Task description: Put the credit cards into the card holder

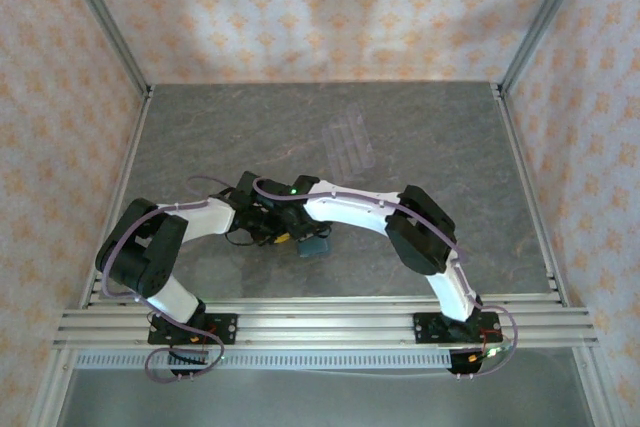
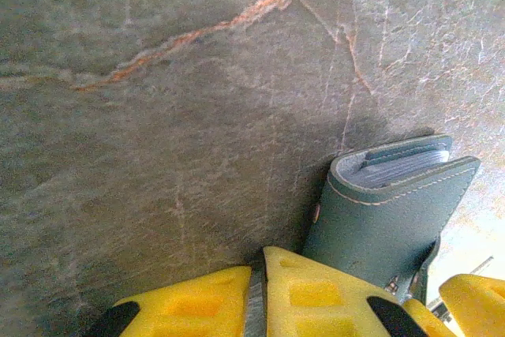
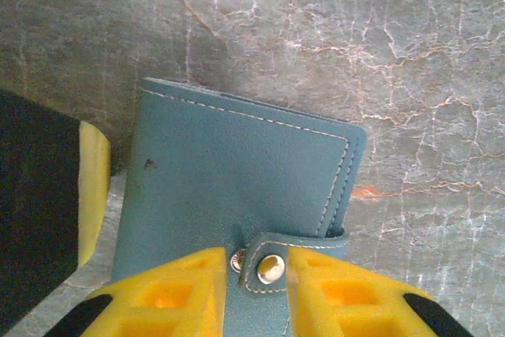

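Note:
The teal card holder (image 3: pixel 237 155) is folded shut, its snap strap (image 3: pixel 272 266) wrapped round the open edge. My right gripper (image 3: pixel 256 252) is closing across that strap, one yellow finger on each side of the stud. Seen from the left wrist, the card holder (image 2: pixel 379 219) lies flat with pale sleeves (image 2: pixel 402 165) showing in its fold. My left gripper (image 2: pixel 259 262) is shut just left of it, leaving only a thin grey slit between the pads. From above, both grippers meet at the card holder (image 1: pixel 316 245). The credit cards are hidden.
A clear ridged plastic tray (image 1: pixel 350 142) lies on the grey marble table (image 1: pixel 220 137) behind the arms. Patterned walls and metal posts close in the back and both sides. The left gripper's finger (image 3: pixel 93 187) sits against the card holder's left edge.

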{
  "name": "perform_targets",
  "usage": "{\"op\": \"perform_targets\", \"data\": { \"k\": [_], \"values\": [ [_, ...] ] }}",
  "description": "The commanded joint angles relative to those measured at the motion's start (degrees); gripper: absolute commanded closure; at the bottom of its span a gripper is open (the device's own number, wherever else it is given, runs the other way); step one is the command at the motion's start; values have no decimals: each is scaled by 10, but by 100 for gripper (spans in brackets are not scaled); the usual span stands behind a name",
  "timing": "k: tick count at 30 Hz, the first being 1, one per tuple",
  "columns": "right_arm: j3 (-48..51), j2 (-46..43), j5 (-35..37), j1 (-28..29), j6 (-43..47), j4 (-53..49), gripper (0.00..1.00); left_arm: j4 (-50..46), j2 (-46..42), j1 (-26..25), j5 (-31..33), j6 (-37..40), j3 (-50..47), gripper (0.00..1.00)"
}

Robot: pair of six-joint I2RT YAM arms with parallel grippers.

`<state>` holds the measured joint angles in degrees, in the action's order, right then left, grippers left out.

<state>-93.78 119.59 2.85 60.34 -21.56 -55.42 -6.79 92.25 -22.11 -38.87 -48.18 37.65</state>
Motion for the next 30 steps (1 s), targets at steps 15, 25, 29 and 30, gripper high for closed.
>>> {"op": "perform_targets", "data": {
  "k": [15,25,29,30],
  "values": [
    [-27,13,22,3,6,-30,94,83,67,-12,25,8,-20,86],
    [-8,-7,-26,1,5,2,100,84,61,-32,26,11,-12,86],
    [12,-26,-43,-7,-2,21,100,89,66,-53,29,6,-6,86],
    [18,-32,-48,-11,-5,28,100,92,68,-55,29,4,-6,86]
  ]
}}
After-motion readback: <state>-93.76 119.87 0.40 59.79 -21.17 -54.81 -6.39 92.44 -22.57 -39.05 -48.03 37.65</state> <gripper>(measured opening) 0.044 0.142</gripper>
